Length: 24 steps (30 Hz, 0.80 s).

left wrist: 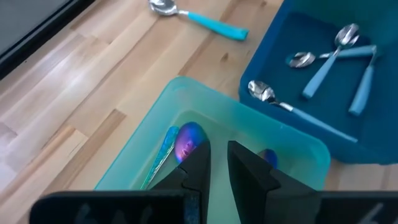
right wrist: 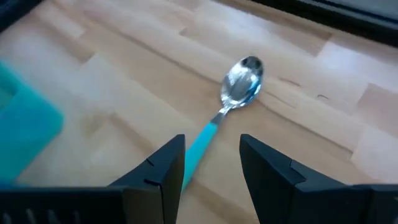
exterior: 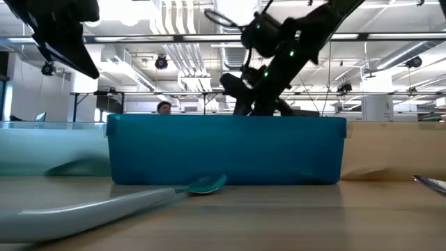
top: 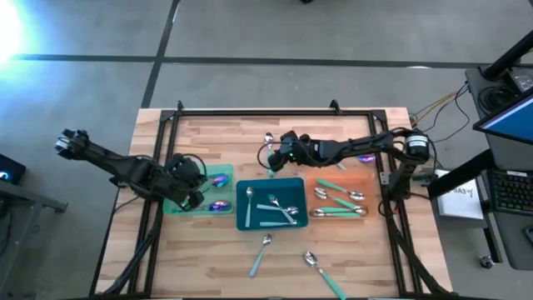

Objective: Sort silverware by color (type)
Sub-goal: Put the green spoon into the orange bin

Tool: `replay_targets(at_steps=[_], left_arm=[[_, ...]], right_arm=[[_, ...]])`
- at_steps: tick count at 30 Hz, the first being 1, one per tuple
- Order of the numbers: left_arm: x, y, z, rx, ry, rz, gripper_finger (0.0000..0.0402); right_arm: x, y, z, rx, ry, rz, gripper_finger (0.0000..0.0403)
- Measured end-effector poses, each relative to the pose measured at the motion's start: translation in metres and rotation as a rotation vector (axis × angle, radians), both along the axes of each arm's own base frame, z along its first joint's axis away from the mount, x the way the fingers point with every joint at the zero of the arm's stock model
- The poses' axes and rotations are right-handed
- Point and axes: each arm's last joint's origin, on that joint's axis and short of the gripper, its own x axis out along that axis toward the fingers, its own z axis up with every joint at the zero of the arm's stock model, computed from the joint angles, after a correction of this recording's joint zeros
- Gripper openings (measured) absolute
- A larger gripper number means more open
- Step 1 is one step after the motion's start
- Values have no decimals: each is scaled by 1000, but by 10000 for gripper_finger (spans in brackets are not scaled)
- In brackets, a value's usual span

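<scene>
Our right hand hangs over the far side of the counter, jaws parted partway and empty, straddling the handle of a teal-handled spoon lying on bare wood just beyond the blue tray. We judge this the approach to a pick: next we lower, close on the handle, and carry it to the tray of like spoons. Our left hand hovers over the pale green tray, jaws narrow and holding nothing, above an iridescent spoon. Two more teal-handled spoons wait on the near counter
</scene>
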Motion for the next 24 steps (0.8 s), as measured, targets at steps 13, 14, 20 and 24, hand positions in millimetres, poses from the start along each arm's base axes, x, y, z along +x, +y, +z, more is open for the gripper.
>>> replay_targets(at_steps=[13,14,20,24], left_arm=[[-15,6,12,-52,-103,12,39],[-16,7,13,-54,-107,12,39],[-20,8,14,-56,-111,11,39],[-24,10,14,-46,-87,10,39]], right_arm=[[23,-15,-43,126,-42,9,144],[25,-17,-43,126,-32,8,144],[37,-25,-41,115,19,13,144],[48,-32,-44,121,92,13,144]])
